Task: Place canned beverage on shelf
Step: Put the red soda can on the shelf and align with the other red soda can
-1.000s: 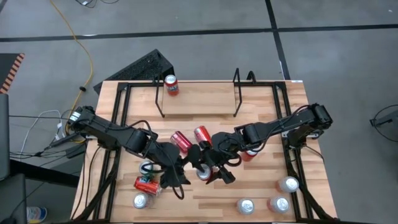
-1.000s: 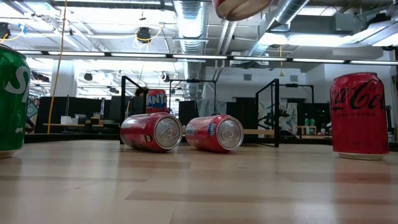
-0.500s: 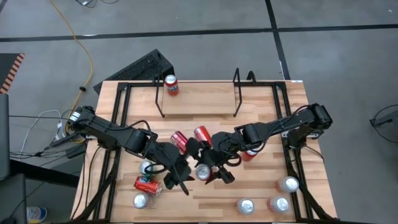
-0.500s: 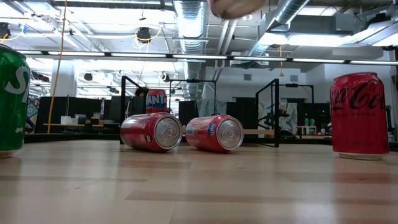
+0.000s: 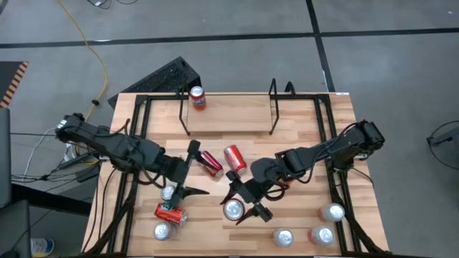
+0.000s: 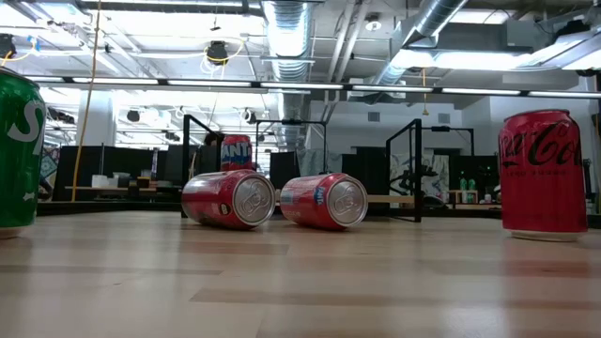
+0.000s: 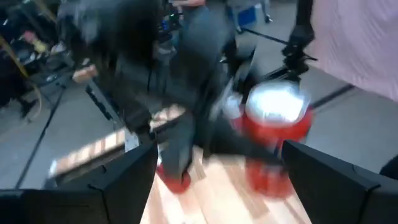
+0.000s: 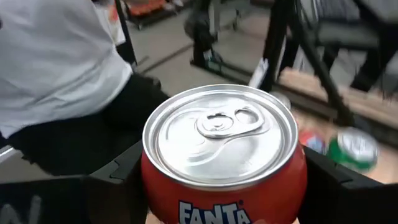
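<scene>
While clamping the Fanta can (image 8: 221,149) in the right gripper (image 5: 238,206), carry upright to the shelf (image 5: 272,107) far ahead, skirting 2 toppled cans (image 5: 234,158) and the open left gripper (image 5: 192,170)

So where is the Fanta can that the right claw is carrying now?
In the high view the Fanta can sits upright between the fingers of the right claw, over the table's front middle, just in front of the two red cans lying on their sides.

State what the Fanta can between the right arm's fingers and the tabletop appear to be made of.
Orange-red Fanta can: apparently aluminium, with a bare silvery brushed lid, pull tab and glossy printed wall. Light tabletop: probably wood, judging by its plank seams and grain with a satin sheen.
</scene>
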`<control>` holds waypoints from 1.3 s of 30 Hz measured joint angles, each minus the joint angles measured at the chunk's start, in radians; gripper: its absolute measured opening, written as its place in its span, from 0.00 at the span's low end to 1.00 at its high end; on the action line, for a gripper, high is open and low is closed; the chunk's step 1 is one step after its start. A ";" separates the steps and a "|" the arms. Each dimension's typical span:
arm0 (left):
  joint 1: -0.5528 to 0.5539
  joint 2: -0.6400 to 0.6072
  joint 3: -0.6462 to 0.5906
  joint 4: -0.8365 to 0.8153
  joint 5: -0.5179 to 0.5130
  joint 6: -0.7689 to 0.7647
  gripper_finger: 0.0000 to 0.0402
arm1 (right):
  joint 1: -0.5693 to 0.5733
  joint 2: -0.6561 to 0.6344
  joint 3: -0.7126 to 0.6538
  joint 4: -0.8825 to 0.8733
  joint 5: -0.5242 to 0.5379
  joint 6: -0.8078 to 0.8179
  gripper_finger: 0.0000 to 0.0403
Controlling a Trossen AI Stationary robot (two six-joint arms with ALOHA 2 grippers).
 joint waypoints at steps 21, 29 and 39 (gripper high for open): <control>0.103 -0.098 -0.384 0.444 0.101 -0.303 0.83 | -0.060 -0.042 0.000 0.172 0.242 -0.066 0.70; 0.103 -0.095 -0.384 0.441 0.158 -0.356 0.83 | -0.085 -0.042 -0.001 0.153 0.243 -0.070 0.70; 0.103 -0.095 -0.384 0.480 0.135 -0.335 0.83 | -0.104 -0.041 0.000 0.173 0.234 -0.071 0.70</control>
